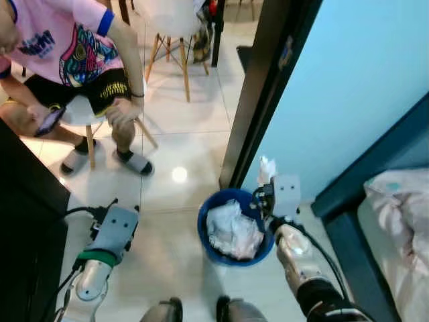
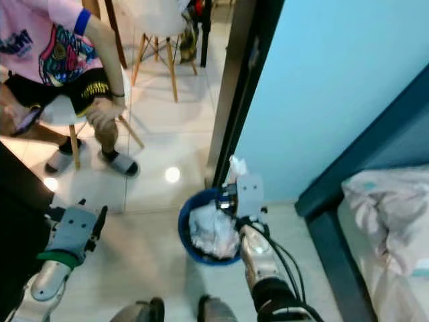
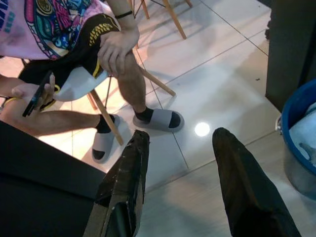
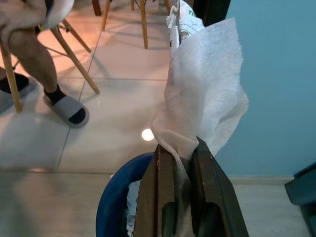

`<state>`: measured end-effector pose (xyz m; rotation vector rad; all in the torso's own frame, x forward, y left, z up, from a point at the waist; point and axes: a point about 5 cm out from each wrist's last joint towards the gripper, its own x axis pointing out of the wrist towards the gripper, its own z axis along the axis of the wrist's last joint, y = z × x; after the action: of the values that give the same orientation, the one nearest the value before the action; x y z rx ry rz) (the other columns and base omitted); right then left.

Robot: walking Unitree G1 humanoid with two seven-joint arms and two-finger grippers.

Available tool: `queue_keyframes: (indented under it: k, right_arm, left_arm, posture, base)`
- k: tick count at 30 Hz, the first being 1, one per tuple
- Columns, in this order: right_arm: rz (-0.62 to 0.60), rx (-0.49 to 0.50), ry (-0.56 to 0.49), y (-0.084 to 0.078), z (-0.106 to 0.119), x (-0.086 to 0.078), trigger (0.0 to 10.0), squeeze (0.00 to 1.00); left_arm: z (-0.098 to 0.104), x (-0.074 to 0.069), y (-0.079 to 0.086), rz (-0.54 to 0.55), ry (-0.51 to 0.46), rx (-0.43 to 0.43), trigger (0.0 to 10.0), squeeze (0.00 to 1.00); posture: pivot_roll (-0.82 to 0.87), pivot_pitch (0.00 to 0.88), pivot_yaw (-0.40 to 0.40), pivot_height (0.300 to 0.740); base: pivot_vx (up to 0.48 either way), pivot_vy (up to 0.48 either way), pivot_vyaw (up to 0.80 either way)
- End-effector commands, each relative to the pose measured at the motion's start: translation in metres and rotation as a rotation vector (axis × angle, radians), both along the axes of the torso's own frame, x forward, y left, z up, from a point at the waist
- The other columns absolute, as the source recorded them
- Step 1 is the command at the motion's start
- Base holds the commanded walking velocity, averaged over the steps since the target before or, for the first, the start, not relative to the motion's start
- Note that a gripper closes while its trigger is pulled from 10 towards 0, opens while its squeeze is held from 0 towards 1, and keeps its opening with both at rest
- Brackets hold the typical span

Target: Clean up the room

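Note:
My right gripper (image 1: 263,190) is shut on a white tissue (image 4: 205,84), which sticks up above the far right rim of a blue bin (image 1: 203,236) on the floor. The tissue (image 1: 266,168) shows as a small white tuft against the blue wall. The bin holds crumpled white paper (image 1: 232,231). My left gripper (image 3: 177,143) is open and holds nothing, low over the tiles to the left of the bin (image 3: 296,108).
A person (image 1: 74,54) sits on a white stool (image 1: 80,117) at the left, holding a phone, slippered feet on the tiles. A dark door frame (image 1: 258,94) and blue wall (image 1: 348,74) stand behind the bin. A bed (image 1: 402,221) lies at right, dark furniture (image 1: 27,221) at left.

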<state>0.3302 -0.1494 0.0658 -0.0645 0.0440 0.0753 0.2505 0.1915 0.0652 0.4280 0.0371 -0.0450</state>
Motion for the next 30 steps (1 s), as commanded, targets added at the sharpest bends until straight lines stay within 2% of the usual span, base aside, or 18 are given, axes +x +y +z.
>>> queue_keyframes:
  k: [1,2,15,16,25,30]
  right_arm:
    - [-0.017,-0.018,0.007,-0.004,-0.002,-0.001,10.0,0.91]
    - [-0.031,-0.022,-0.006,-0.006,0.001,0.002,10.0,1.0]
    - [-0.048,-0.032,-0.035,-0.007,0.009,0.01,10.0,1.0]
    - [-0.046,-0.033,-0.038,-0.007,0.009,0.01,10.0,0.0]
    - [-0.026,-0.032,-0.043,-0.005,0.008,0.008,10.0,0.0]
    - [0.011,-0.045,0.03,-0.001,-0.009,-0.002,10.0,0.0]
  left_arm:
    - [-0.002,-0.005,-0.001,-0.011,0.024,-0.002,10.0,0.0]
    - [0.0,-0.007,-0.002,-0.017,0.027,-0.003,10.0,0.0]
    - [0.01,-0.013,-0.005,-0.028,0.044,-0.007,10.0,0.0]
    - [0.01,-0.012,-0.006,-0.028,0.045,-0.009,10.0,0.0]
    - [0.01,-0.004,-0.012,-0.034,0.043,-0.017,10.0,0.0]
    - [0.011,0.008,-0.018,-0.041,0.033,-0.027,10.0,0.0]
  posture:
    - [0.01,0.281,0.05,0.74]
    - [0.01,0.299,0.056,0.74]
    - [0.03,0.307,0.058,0.74]
    - [0.02,0.295,0.057,0.74]
    - [0.0,0.242,0.049,0.74]
    - [-0.02,0.198,0.045,0.74]
  base:
    - [0.0,0.0,0.0]
    - [0.0,0.0,0.0]
    - [0.0,0.0,0.0]
    - [0.0,0.0,0.0]
    - [0.0,0.0,0.0]
    - [0.0,0.0,0.0]
